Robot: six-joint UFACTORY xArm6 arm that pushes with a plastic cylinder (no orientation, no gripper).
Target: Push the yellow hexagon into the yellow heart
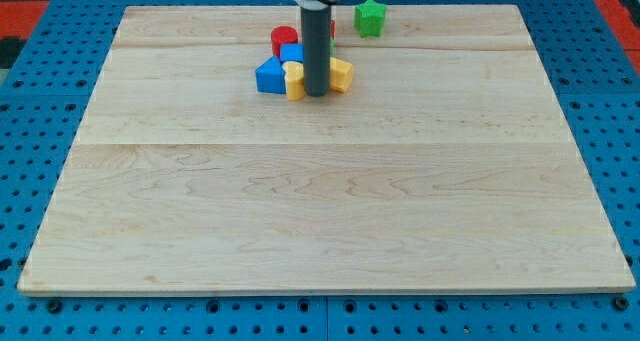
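My tip [316,92] rests on the board near the view's top centre, in the middle of a tight cluster of blocks. A yellow block [294,80] touches the rod on its left; its shape is partly hidden. Another yellow block [342,75] sits just right of the rod. The right one is the hexagon and the left one the heart. The rod stands between the two yellow blocks and hides their inner edges.
A blue block [269,75] sits left of the left yellow block. A second blue block [291,53] and a red cylinder [284,37] lie behind the cluster. A green star-like block [370,18] stands apart at the top right. The wooden board [320,211] lies on a blue pegboard.
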